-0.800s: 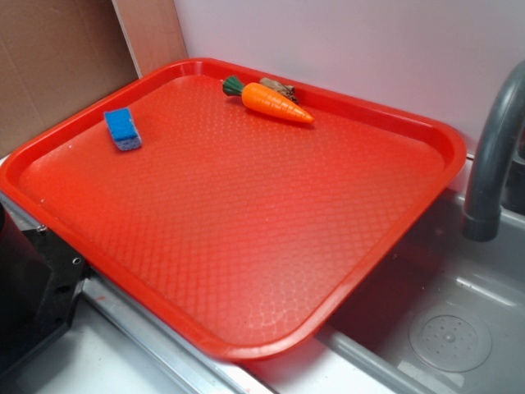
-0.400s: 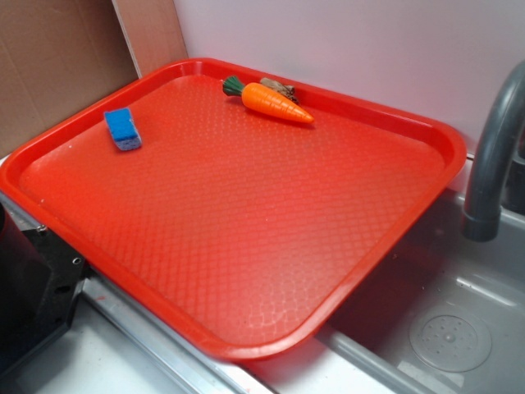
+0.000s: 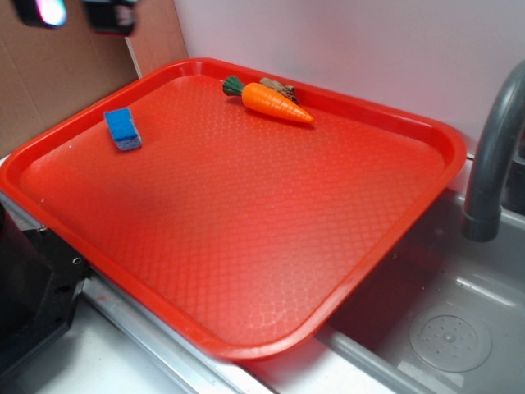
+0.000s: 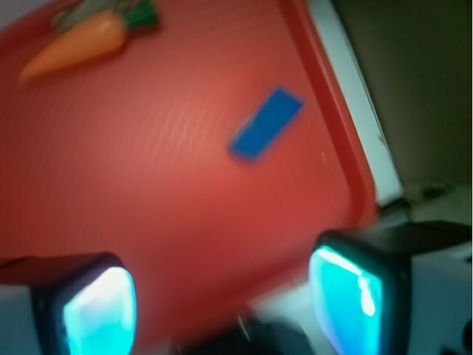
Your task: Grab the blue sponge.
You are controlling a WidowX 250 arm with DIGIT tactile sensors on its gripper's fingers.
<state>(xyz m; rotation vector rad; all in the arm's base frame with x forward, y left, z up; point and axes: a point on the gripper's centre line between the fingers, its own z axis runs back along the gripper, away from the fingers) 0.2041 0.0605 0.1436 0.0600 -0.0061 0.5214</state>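
The blue sponge (image 3: 123, 129) lies flat on the red tray (image 3: 246, 213) near its far left rim; in the wrist view the blue sponge (image 4: 266, 123) shows ahead of the fingers, close to the tray's right rim (image 4: 336, 118). My gripper (image 3: 78, 12) has just come into the exterior view at the top left corner, high above and behind the sponge. In the blurred wrist view my gripper (image 4: 225, 307) is open, its two cyan-lit fingertips (image 4: 100, 310) wide apart with nothing between them.
A toy carrot (image 3: 271, 101) lies at the tray's far edge with a small brown object behind it. A grey faucet (image 3: 492, 156) and sink basin (image 3: 451, 328) are to the right. Cardboard (image 3: 57, 74) stands behind on the left, a black block (image 3: 29, 287) at front left.
My gripper has entered the exterior view at the top left corner, where nothing of it showed before. The sponge and carrot have not moved.
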